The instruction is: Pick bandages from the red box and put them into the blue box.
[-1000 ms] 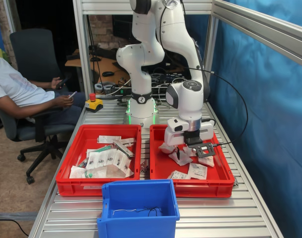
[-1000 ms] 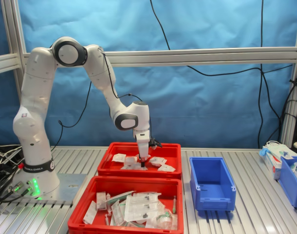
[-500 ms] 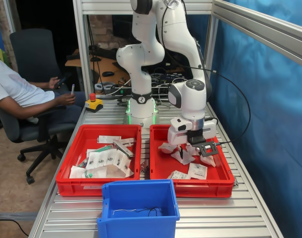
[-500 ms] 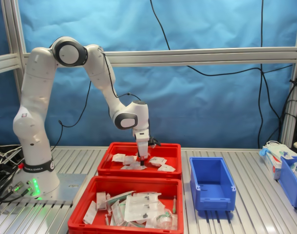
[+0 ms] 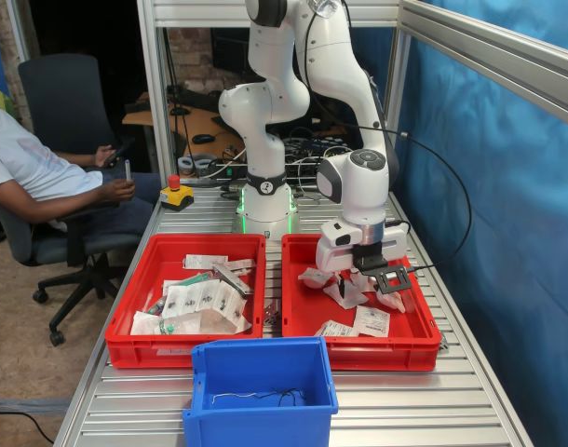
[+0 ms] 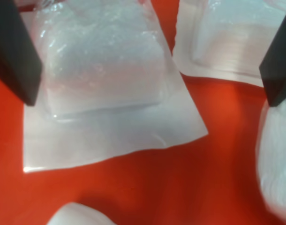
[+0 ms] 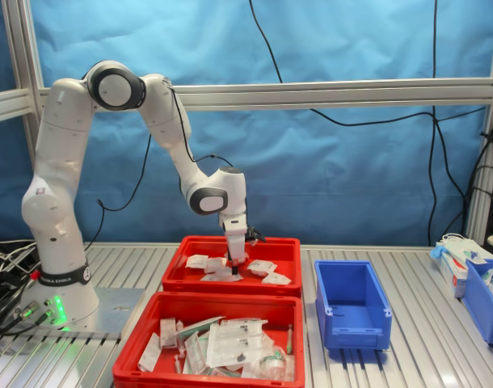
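Red box is right under me, gripper low inside it with fingers spread wide, holding nothing. Bandages lie flat on the floor between and around them. Blue box sits empty-ish, well apart on the surface.
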`<move>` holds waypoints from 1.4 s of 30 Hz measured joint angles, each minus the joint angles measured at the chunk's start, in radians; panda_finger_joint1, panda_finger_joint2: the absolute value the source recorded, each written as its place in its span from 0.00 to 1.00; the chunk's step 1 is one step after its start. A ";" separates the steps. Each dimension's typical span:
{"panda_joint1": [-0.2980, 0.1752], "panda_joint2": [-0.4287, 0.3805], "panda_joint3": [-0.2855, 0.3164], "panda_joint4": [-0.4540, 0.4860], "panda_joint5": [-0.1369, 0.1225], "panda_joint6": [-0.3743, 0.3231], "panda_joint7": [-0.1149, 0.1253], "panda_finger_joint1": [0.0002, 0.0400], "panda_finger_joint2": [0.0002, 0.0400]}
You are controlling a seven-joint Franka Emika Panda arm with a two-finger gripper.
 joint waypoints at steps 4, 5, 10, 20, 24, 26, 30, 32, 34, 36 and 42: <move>0.000 0.000 0.000 -0.004 0.000 0.000 0.000 1.00 1.00; 0.000 0.000 0.000 -0.005 0.000 0.000 0.000 1.00 1.00; 0.000 0.000 0.000 -0.009 0.000 0.000 0.000 1.00 1.00; 0.000 0.000 0.000 -0.035 0.000 0.000 0.000 1.00 1.00; 0.000 0.000 0.000 -0.039 0.000 0.000 0.000 1.00 1.00; 0.000 0.000 0.000 -0.042 0.000 0.000 0.000 1.00 1.00; 0.000 0.000 0.000 -0.044 0.000 0.000 0.000 1.00 1.00; 0.000 0.000 0.000 -0.045 0.000 0.000 0.000 1.00 1.00; 0.000 0.000 0.000 -0.046 0.000 0.000 0.000 1.00 1.00; 0.000 0.000 0.000 -0.047 0.000 0.000 0.000 1.00 1.00; 0.000 0.000 0.000 -0.050 0.000 0.000 0.000 1.00 1.00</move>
